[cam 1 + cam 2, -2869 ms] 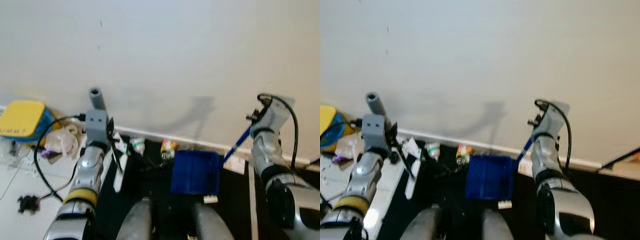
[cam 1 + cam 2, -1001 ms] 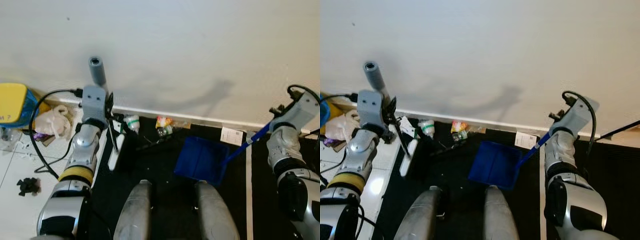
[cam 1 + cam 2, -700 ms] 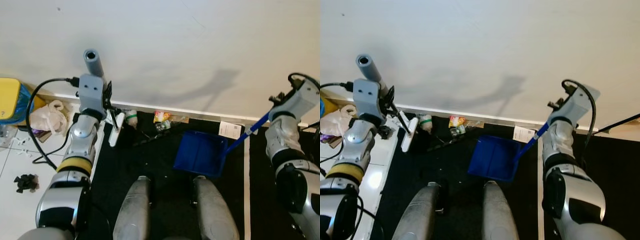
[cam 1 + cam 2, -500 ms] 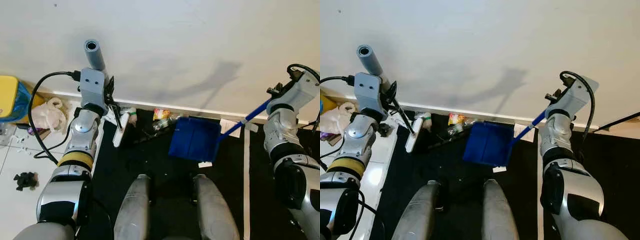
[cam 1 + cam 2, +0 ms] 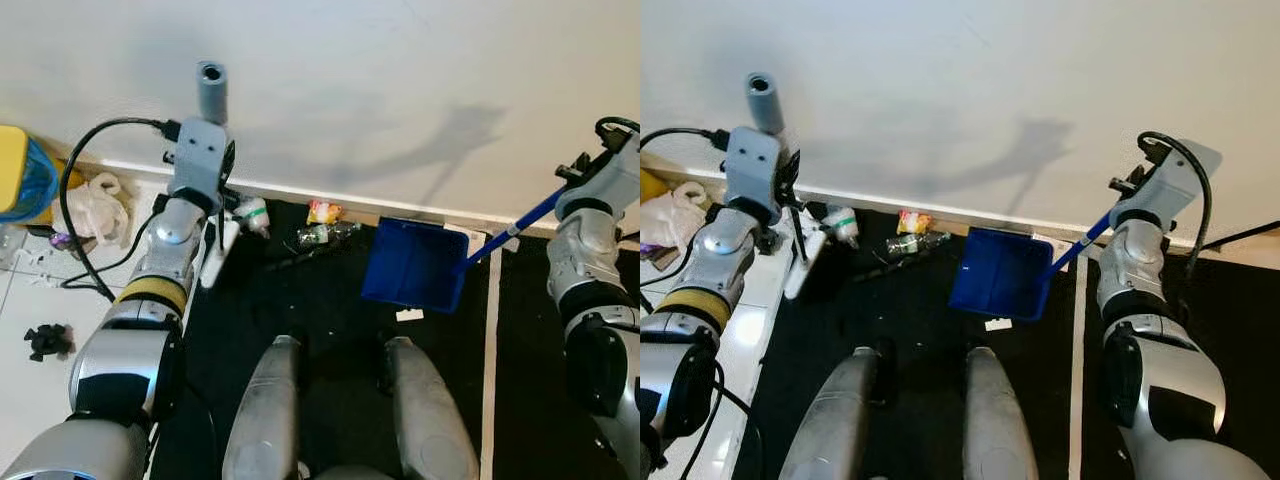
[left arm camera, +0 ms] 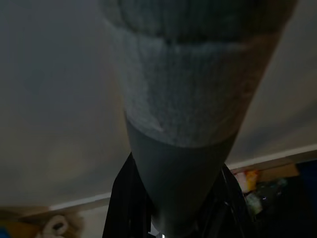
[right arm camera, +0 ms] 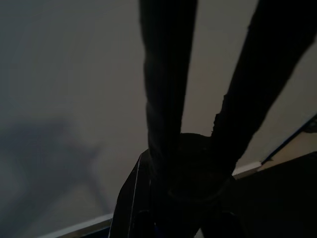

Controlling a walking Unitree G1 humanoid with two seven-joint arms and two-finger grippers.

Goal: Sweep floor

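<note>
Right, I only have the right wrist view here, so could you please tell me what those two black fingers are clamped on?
Observer: The right gripper is shut on the handle of a blue dustpan, whose pan is over the black mat.
Operator: Thanks. What is there to sweep up?
Observer: A wrapper and a small bottle lie by the wall, to the robot's left of the dustpan and apart from it.
Operator: And the other arm?
Observer: The left gripper is shut on the grey handle of a broom; its white head is further left than the wrapper.
</note>
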